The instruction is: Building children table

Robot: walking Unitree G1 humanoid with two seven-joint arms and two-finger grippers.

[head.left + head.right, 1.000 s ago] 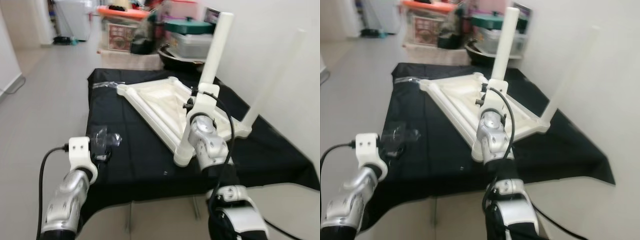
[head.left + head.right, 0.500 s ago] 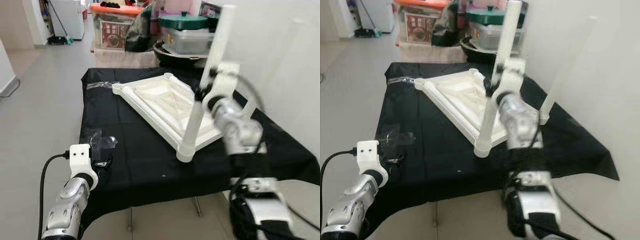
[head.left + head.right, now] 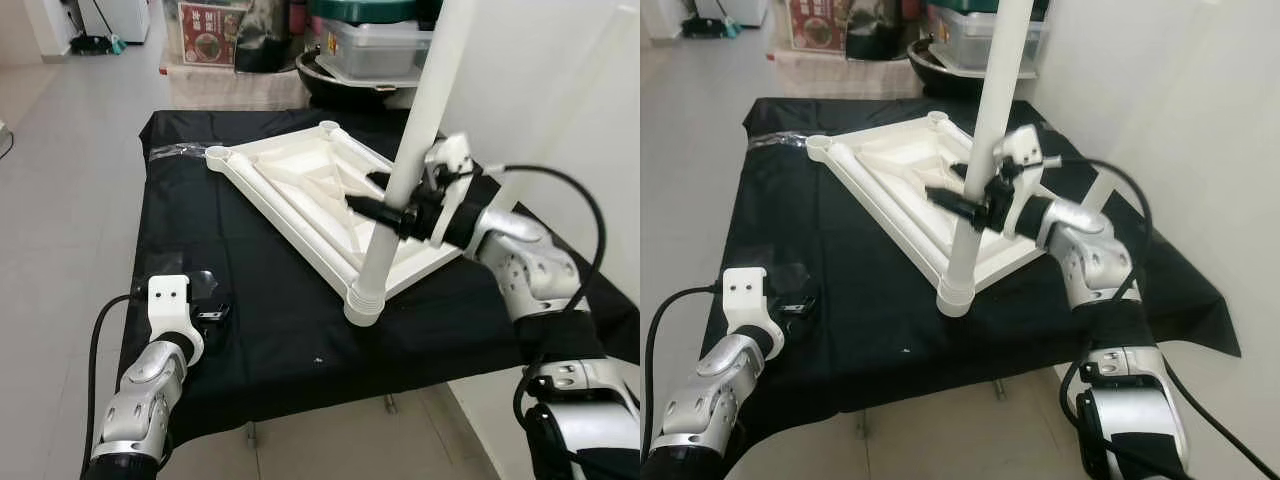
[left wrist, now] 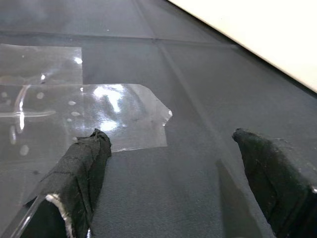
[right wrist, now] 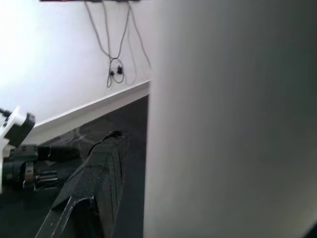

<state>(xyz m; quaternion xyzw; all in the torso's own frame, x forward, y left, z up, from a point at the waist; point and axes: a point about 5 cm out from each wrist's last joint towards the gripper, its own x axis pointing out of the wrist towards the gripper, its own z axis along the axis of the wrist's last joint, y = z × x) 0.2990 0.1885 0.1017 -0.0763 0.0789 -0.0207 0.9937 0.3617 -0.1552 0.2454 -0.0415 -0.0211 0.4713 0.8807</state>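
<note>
i had the right gripper [image 3: 385, 208] open round the near leg [image 3: 400, 190] standing on the upturned tabletop [image 3: 300, 195], far leg already up, two corners bare; left gripper [image 4: 173, 163] hovered open over the cloth.

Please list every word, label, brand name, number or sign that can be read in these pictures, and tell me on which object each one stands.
None can be read.
Red and white label on the storage box behind the black table: there is print, but too small and blurred to read.
White table top, white leg, clear plastic bag: no writing visible.
Left gripper and right gripper: no markings visible.
</note>
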